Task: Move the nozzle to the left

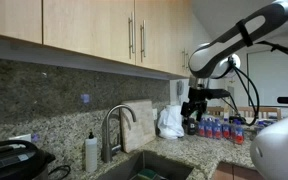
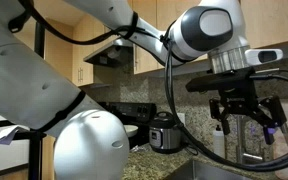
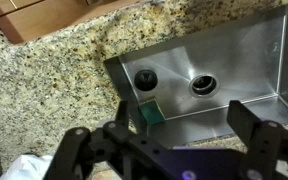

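While end effector (image 1: 193, 122) hangs high above bench (image 1: 184, 147), jaws wide apart, nothing held, nozzle (image 1: 109, 128) stands well apart from it, lower down, over by soap bottle (image 1: 91, 152) in exterior view. Nozzle: gray shiny metal, tall stem straight up, top bent like upside-down U over steel sink (image 3: 254, 60). Bench: speckled stone. Long reach across needed first, I think.

This is a kitchen. Wood cupboards (image 1: 84, 25) hang on the wall above a speckled stone counter (image 3: 54, 90). A steel sink (image 3: 249, 55) is set in the counter, with a tap (image 1: 108, 135) and a soap bottle (image 1: 91, 152) beside it. A cooking pot (image 2: 165, 132) stands on the counter too.
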